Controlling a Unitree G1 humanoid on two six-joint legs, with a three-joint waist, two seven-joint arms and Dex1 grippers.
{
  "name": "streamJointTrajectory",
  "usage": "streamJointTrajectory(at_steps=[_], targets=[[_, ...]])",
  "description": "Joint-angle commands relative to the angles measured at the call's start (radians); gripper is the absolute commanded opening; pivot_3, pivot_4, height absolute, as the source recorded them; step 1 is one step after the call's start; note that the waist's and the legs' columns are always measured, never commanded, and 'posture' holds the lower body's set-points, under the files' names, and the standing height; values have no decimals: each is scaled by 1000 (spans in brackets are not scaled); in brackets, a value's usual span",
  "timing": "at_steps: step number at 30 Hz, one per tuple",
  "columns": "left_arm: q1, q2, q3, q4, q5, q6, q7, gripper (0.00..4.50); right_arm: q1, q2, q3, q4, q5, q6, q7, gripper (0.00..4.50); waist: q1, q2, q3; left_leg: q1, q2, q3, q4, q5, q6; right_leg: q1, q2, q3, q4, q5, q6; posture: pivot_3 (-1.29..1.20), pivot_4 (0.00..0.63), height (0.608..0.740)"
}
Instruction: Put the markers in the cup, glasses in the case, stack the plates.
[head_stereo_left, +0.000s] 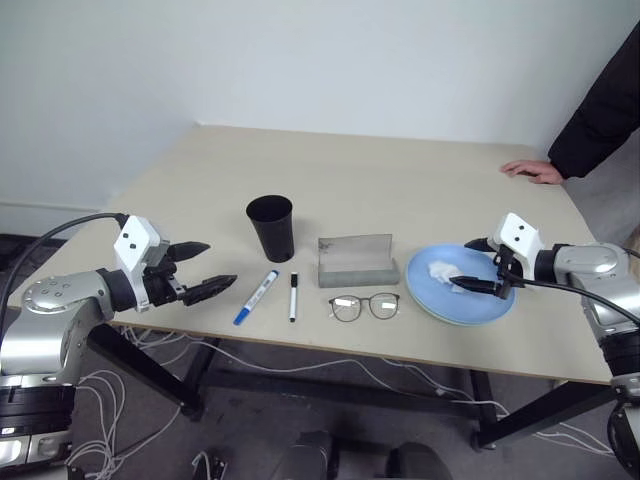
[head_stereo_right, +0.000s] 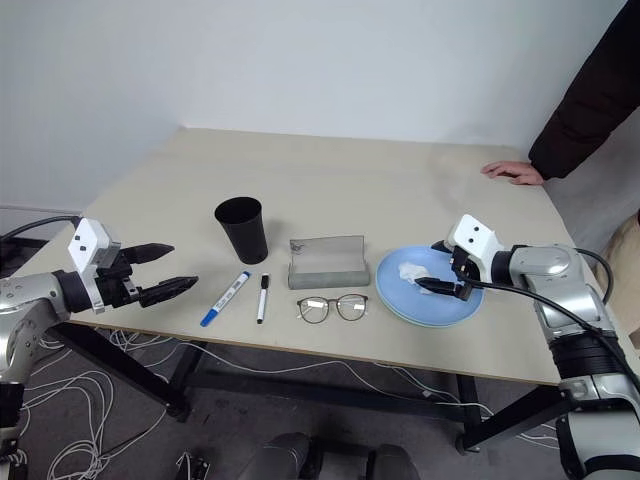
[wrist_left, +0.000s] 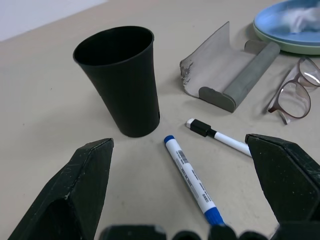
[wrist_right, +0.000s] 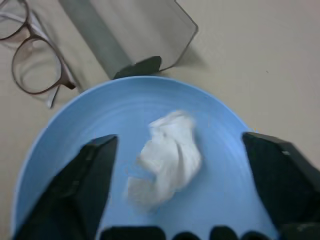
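The black cup (head_stereo_left: 271, 226) stands upright left of centre. In front of it lie the blue-capped marker (head_stereo_left: 256, 297) and the thinner black-capped marker (head_stereo_left: 293, 296). To their right, the grey case (head_stereo_left: 355, 262) lies open, with the glasses (head_stereo_left: 365, 306) on the table in front of it. The light blue plate (head_stereo_left: 470, 300) rests on the pale green plate (wrist_left: 274, 46) and carries a crumpled white tissue (wrist_right: 167, 157). My right gripper (head_stereo_left: 460, 264) is open over the blue plate, one finger on each side of the tissue. My left gripper (head_stereo_left: 220, 264) is open, left of the markers.
A person's hand (head_stereo_left: 533, 171) in a dark sleeve rests on the table's far right edge. The table (head_stereo_left: 400, 190) has bare room behind the cup and case. Cables lie on the floor below the front edge.
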Motion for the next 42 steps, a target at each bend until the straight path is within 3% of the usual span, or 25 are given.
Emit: streamJointTrajectory(at_steps=[1,14,23,31,42], targets=[[-34,11,-3,4,10,-23,-12,4500,-3,-48,-63,-39,50,3,53,4450,0,0,0,0,0,0,0,0,0,0,0,0,0,0,0,0,0,701],[-148,-26,-159,59,52,-55,-125,4500,102,-165,-218,-270,349,182,296,4450,0,0,0,0,0,0,0,0,0,0,-1,0,-1,0,0,0,0,701],[-301,-106,-306,161,148,-117,-174,4500,112,-162,-221,-284,343,180,250,4450,-7,-1,0,0,1,0,0,0,0,0,-1,0,0,0,0,0,0,701],[-434,-229,-433,295,309,-249,-121,4500,141,-147,-211,-313,331,182,185,4450,-4,-1,0,-3,1,-1,5,0,1,1,0,-2,-2,1,2,0,0,701],[-560,-382,-554,408,394,-271,-171,4500,189,-125,-203,-353,327,195,124,4450,-6,-1,0,-11,-1,-4,16,-2,4,1,0,-8,-2,6,10,0,0,701]])
